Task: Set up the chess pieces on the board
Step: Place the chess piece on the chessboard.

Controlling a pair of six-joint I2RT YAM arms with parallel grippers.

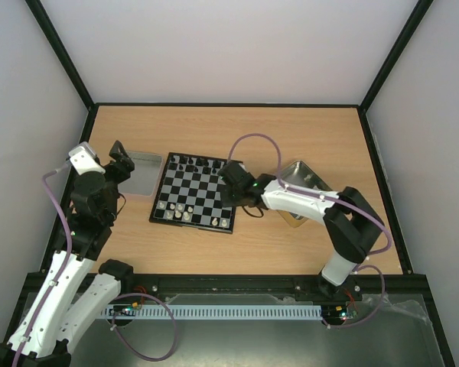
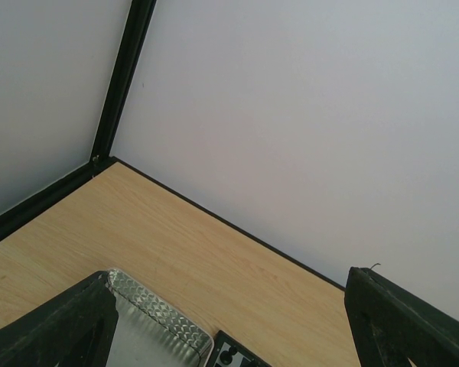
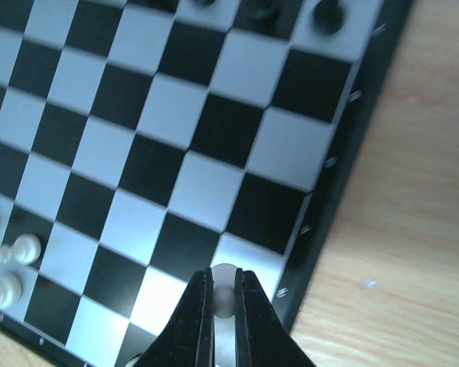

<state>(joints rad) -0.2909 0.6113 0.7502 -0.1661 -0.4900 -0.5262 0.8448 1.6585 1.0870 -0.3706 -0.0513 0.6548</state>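
White piece [image 3: 226,300]: tiny, likely light and slippery; pinch its middle.
Right fingers [image 3: 201,310]: clenched on it, above the board [image 3: 237,115] edge.
Left fingers [image 2: 61,329]: spread wide, empty.

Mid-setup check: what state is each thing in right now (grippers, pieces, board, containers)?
right gripper: shut on a white piece, by the board's right edge.
left gripper: open, holding nothing.
board: lying flat, partly set.
black pieces: lined along the far row.
white pieces: a few on the near rows, incomplete.
grey tray: lying flat.
tin: upright, partly hidden.
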